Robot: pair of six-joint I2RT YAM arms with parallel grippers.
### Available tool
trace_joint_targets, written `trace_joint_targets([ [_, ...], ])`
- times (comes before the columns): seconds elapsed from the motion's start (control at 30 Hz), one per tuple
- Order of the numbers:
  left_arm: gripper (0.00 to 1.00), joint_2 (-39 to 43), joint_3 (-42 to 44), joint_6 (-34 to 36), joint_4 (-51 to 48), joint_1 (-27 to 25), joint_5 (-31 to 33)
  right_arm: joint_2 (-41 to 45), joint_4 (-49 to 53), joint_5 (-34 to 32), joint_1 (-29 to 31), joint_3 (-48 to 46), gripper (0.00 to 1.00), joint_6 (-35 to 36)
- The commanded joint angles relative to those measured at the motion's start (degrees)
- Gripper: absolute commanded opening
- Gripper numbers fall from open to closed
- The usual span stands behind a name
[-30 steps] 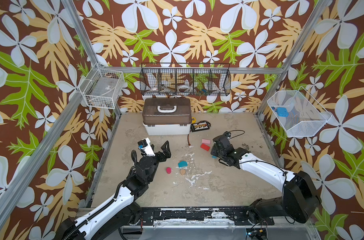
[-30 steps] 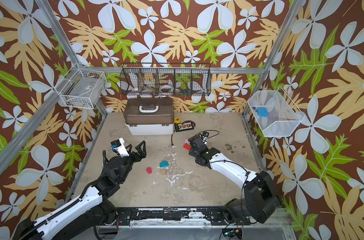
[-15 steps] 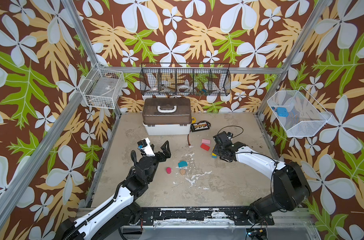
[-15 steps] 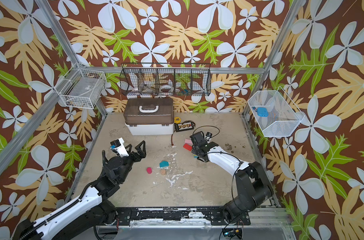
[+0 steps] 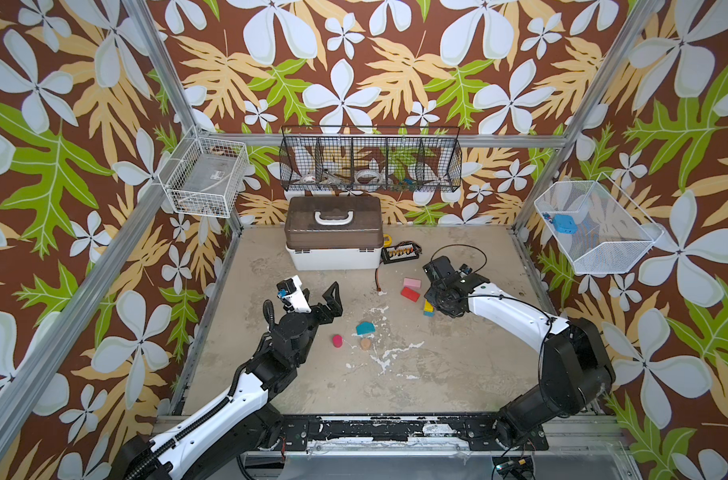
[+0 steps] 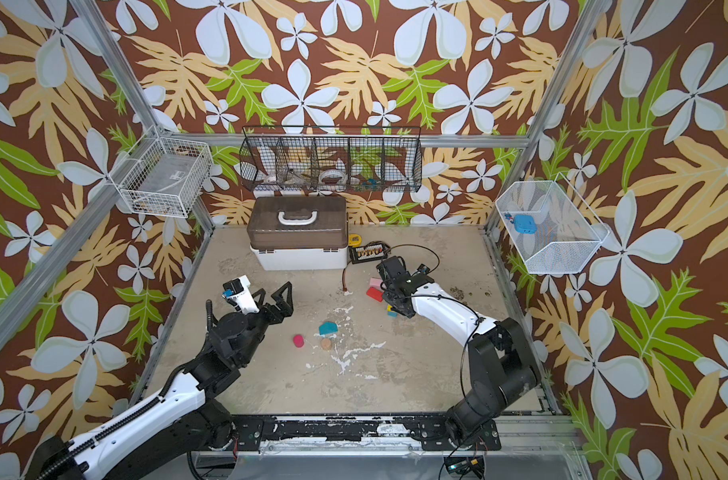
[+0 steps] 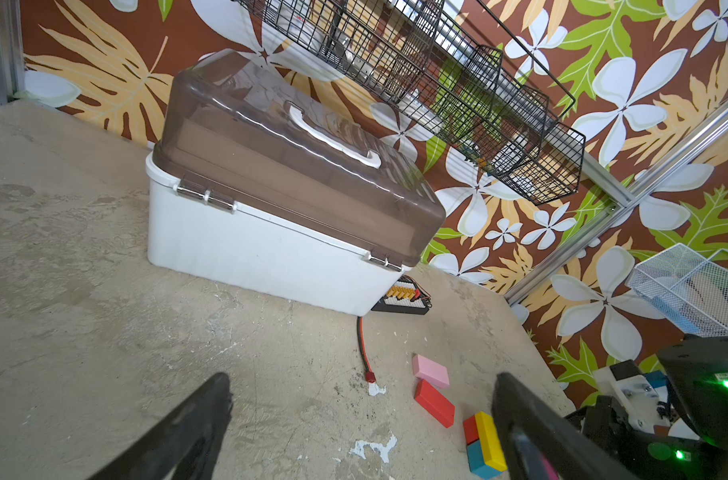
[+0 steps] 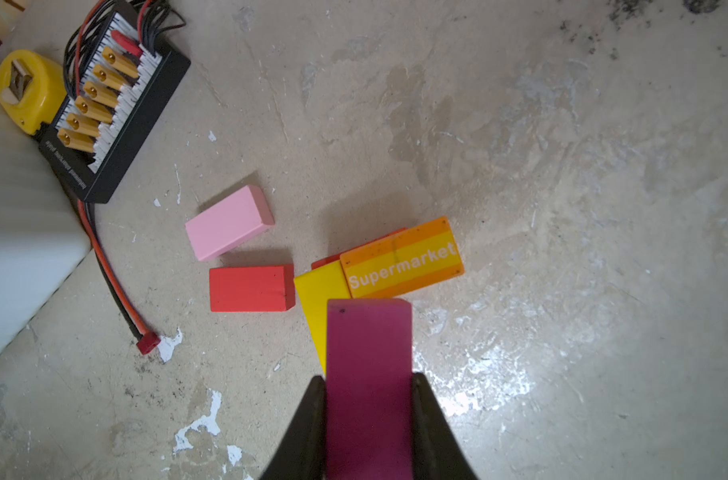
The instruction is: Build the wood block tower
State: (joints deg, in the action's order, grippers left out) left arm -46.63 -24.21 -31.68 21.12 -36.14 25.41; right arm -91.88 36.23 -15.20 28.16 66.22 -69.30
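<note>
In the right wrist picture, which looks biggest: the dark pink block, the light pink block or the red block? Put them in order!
1. The dark pink block: looks biggest, but it is pinched in the right gripper, closest to the camera.
2. The light pink block and the red block: about the same, a tie.

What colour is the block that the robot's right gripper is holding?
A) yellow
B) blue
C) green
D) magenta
D: in the right wrist view, the right gripper is shut on the magenta block, which sticks out in front between its jaws.
</note>
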Motion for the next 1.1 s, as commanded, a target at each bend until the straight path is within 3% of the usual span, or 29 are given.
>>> trace_joint_targets([
  [0.0, 0.97, -0.60, -1.47, -0.25, -1.07, 0.09, -0.31, -1.51, 5.93, -0.35, 0.05, 2.68, 0.07, -3.80],
  [0.23, 0.95, -3.75, -3.62, 0.10, -2.27, 0.04, -3.22, -3.40, 5.88, 2.38, 0.10, 5.13, 0.07, -3.69],
  [0.37, 1.00, -5.46, -4.68, 0.29, -2.73, 0.02, -4.10, -3.05, 6.11, 0.75, 0.06, 5.31, 0.15, -4.60],
  [0.63, 1.00, -8.08, -6.11, 0.55, -3.62, 0.02, -4.74, -4.01, 6.27, -0.64, 0.05, 5.07, 0.13, -4.49],
  [0.77, 1.00, -8.00, -6.20, 0.63, -3.72, 0.02, -4.93, -3.06, -0.22, 1.10, 0.24, 3.54, 0.03, 3.16],
  [0.93, 1.00, -7.74, -6.12, 0.68, -3.72, 0.02, -4.93, 2.96, -12.31, 2.50, 0.76, -2.20, 0.02, 21.01],
  [1.07, 1.00, -8.11, -6.20, 0.57, -3.72, 0.02, -4.93, 9.99, -18.42, 1.46, 0.75, -8.88, 0.06, 27.98],
])
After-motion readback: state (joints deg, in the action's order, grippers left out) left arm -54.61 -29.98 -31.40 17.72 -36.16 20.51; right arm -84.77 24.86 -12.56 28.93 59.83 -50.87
